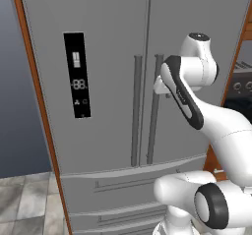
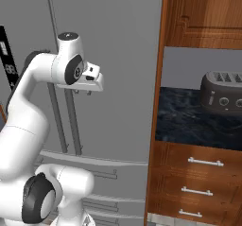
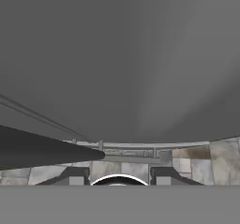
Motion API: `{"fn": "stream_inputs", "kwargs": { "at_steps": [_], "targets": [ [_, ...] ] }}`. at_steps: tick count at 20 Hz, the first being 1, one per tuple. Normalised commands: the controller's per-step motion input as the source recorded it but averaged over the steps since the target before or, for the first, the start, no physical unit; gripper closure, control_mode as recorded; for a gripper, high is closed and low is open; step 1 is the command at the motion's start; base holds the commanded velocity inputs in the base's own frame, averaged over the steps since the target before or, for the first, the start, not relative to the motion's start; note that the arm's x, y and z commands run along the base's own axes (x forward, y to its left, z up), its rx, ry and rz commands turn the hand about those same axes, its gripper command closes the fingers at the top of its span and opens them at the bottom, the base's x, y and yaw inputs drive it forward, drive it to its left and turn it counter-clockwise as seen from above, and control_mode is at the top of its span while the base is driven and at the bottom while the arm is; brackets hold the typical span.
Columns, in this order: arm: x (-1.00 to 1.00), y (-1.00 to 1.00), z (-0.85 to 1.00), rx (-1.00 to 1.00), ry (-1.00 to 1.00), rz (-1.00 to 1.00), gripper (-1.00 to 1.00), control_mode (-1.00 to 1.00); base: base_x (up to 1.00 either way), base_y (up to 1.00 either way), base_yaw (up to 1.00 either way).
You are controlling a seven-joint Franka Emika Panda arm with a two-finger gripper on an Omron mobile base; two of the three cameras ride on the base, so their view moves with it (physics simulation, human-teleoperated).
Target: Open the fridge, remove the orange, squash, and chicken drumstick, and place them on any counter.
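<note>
The grey steel fridge (image 1: 108, 42) stands shut, both doors closed, with two vertical bar handles (image 1: 136, 111) side by side and a black display panel (image 1: 78, 74) on the left door. My gripper (image 2: 82, 92) hangs fingers-down right in front of the right door, close beside the right handle (image 1: 153, 131). In the hand view the two fingertips (image 3: 75, 176) stand apart with nothing between them, looking down the door face (image 3: 122, 59) toward the floor. The orange, squash and chicken drumstick are hidden behind the closed doors. The black stone counter (image 2: 189, 121) lies to the fridge's right.
A dark toaster (image 2: 222, 95) sits on the counter under a wooden wall cabinet (image 2: 203, 12). Wooden drawers (image 2: 203, 173) sit below it. Wide fridge drawers (image 1: 123, 185) run under the doors. Grey tiled floor (image 1: 24, 204) lies at the left.
</note>
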Motion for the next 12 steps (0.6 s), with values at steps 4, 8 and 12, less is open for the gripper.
{"fn": "stream_inputs", "kwargs": {
  "at_steps": [4, 8, 12],
  "targets": [
    [-0.01, 0.0, 0.0, 0.0, 0.0, 0.0, -1.0, 1.0, -0.1, 0.18, 0.0],
    [0.0, 0.0, 0.0, 0.0, 0.0, 0.0, -1.0, 1.0, -0.3, 0.5, 0.0],
    [0.0, 0.0, 0.0, 0.0, 0.0, 0.0, -1.0, 1.0, -0.29, 0.29, 0.0]
  ]
}}
